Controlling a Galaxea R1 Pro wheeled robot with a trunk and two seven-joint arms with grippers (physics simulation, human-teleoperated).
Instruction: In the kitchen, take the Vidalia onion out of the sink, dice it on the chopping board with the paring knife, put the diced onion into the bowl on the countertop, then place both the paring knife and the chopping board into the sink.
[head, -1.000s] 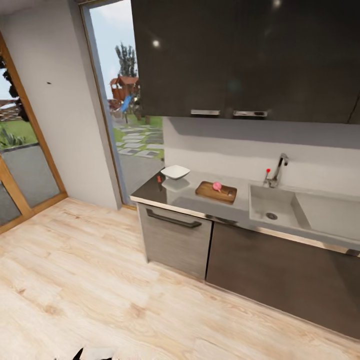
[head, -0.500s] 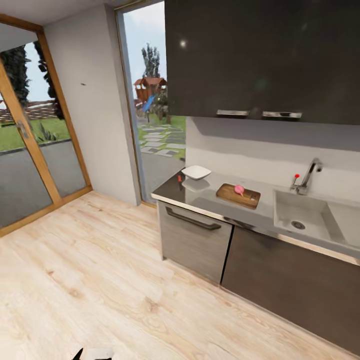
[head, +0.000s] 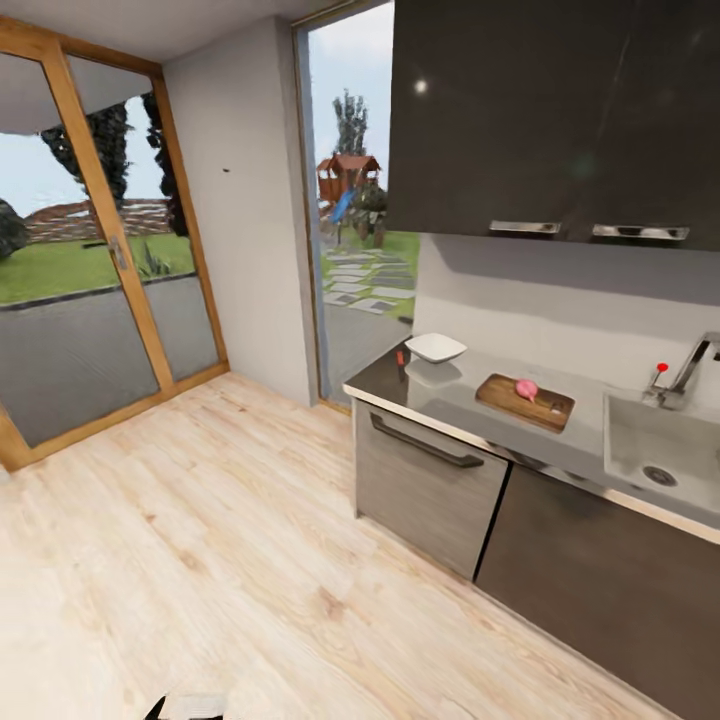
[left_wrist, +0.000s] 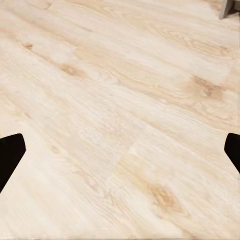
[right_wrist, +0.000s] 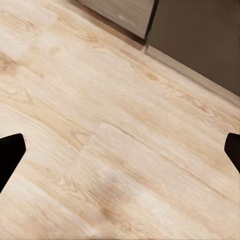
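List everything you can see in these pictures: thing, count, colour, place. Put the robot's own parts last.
Vidalia onion: one, pinkish, on the chopping board.
chopping board: one, brown, on the countertop.
paring knife: one, red handle, beside the bowl.
bowl: one, white, near the countertop's end.
countertop: one, dark grey, over lower cabinets.
sink: one, grey, right of the board.
tap: one, chrome, behind the sink.
floor: pale wood.
left gripper: fingers black, apart, over floor.
right gripper: fingers black, apart, over floor.
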